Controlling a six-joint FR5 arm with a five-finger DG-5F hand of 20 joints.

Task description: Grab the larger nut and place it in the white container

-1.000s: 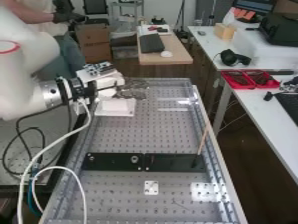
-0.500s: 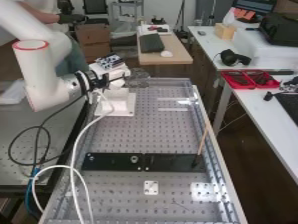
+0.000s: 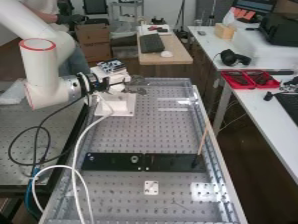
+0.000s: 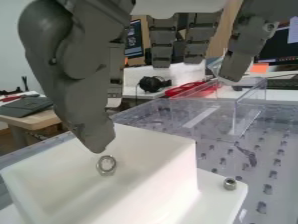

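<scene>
In the high view the hand [image 3: 136,90] is over the white container [image 3: 120,108] at the bench's far left. Seen from the wrist, the hand [image 4: 70,65] has its fingers and thumb apart, with nothing between them. The larger nut [image 4: 106,165] shows inside the white container [image 4: 163,145], just below the thumb's tip. Whether it rests on the container's floor or is in the air, I cannot tell. Beside the container's wall, a smaller nut [image 4: 229,184] lies on the white base.
A clear plastic box [image 4: 229,112] stands behind the container on the perforated bench. Nearer the bench's front are dark plates [image 3: 110,161], a thin upright stick [image 3: 203,140] and a small white plate [image 3: 151,187]. A white cable [image 3: 77,150] loops from the arm.
The arm's near part has swung from the view's left edge to the right, and the wrist has shifted slightly. The fingers and thumb have spread apart over the container since half a second ago.
</scene>
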